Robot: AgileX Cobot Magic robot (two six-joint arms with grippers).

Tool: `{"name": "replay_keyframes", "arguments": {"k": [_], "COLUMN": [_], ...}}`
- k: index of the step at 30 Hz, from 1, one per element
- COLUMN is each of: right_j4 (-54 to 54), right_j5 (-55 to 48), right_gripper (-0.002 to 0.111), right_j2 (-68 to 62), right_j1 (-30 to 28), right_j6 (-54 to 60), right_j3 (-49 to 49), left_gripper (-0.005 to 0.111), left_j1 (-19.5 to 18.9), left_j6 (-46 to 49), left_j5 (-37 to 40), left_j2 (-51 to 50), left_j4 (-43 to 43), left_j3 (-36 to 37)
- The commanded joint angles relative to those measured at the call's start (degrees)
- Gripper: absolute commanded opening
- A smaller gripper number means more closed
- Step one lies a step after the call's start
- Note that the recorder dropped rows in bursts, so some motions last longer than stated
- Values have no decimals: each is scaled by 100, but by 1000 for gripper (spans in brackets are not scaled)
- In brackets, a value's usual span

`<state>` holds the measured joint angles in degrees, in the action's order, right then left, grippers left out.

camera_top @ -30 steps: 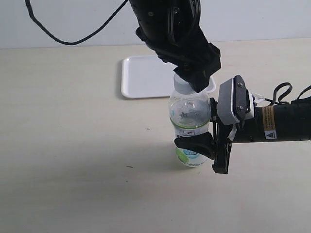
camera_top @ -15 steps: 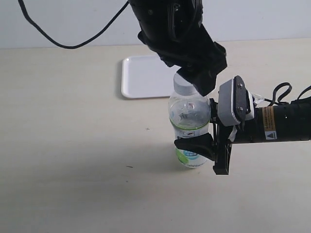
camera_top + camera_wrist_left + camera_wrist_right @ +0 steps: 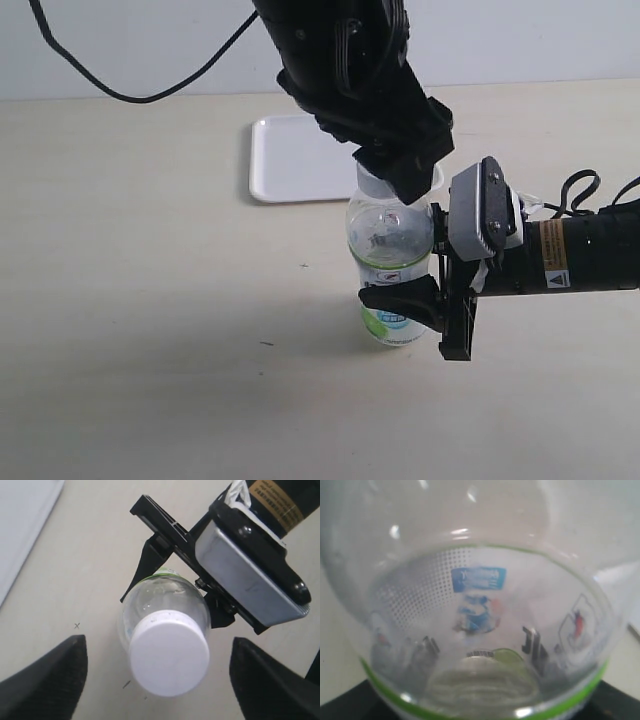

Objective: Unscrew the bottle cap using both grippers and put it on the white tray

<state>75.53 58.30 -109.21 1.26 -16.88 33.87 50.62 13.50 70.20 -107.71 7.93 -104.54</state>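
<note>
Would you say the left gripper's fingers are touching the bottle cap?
Apart. The left wrist view shows bare table between the bottle cap and both fingers.

Left gripper [image 3: 403,172] slightly shifted at the same height, closer over the bottle cap [image 3: 169,652].

The bottle [image 3: 390,235] is clear, shiny plastic. The bottle cap [image 3: 169,652] is smooth white plastic. The table [image 3: 150,300] looks matt.

The clear plastic bottle [image 3: 390,240] stands upright, its green-and-white labelled lower body clasped between the right gripper [image 3: 402,300] fingers. Its round white bottle cap [image 3: 169,652] sits on the neck between the left gripper [image 3: 402,172] fingers, which are spread and clear of it. The white tray [image 3: 285,165] lies flat just beyond the left gripper.
</note>
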Motion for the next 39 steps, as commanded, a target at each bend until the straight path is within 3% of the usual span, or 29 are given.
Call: {"name": "replay_keyframes", "arguments": {"k": [1,3,7,39], "right_j4": [291,291,291,304], "right_j5": [-297,-297,-297,-367], "right_gripper": [0,0,0,0], "right_j2": [-22,-22,-22,-22], "right_j1": [5,5,5,5], "right_j6": [25,25,25,-123], "right_j3": [-6,-6,-6,-6], "left_gripper": [64,60,68,67], "left_j1": [28,28,28,28], "left_j6": [82,96,96,250], "left_j5": [-24,-24,-24,-24], "left_j2": [11,11,11,-43], "left_j4": [-22,1,1,1], "left_j3": [33,33,33,33]}}
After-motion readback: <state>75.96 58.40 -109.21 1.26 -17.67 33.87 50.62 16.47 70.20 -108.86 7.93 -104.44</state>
